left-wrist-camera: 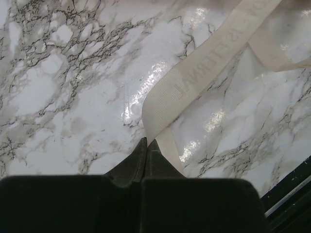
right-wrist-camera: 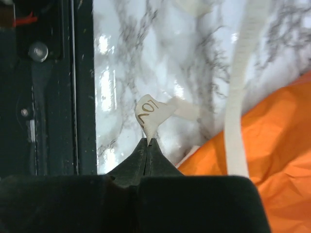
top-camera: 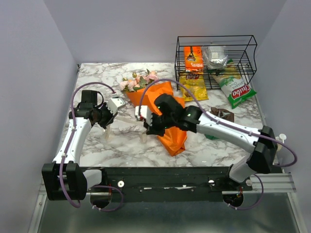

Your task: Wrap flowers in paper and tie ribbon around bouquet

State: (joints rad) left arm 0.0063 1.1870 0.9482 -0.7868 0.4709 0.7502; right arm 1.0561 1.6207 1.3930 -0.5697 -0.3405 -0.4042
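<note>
1. The table (top-camera: 126,145) is white marble with grey veins, and plain pale walls stand around it. A dark rail (top-camera: 155,177) runs along the near edge.
2. The left gripper (left-wrist-camera: 147,145) sits low over the marble on the left. Its jaws are pressed tight together and pinch a fold of the ribbon (left-wrist-camera: 194,77). The cream strip runs off the top right corner of the left wrist view, so its far part is cut off. Letters are printed on it, but only some can be read.
3. The right gripper (right-wrist-camera: 147,144) is near the middle of the table. Its jaws are pressed tight too, and they nip a curled end of the ribbon. Another stretch of ribbon lies just beside it, over the edge of the paper (top-camera: 176,141).
4. From above, the ribbon is too thin to make out well. The right arm hides the middle of the bouquet (top-camera: 155,94).
5. The orange paper is wrapped round the flowers (top-camera: 138,81). They poke out at the far end, towards the left.
6. At the far right stands a black wire basket (top-camera: 216,53), with snack packets (top-camera: 193,87) inside it and in front of it.
</note>
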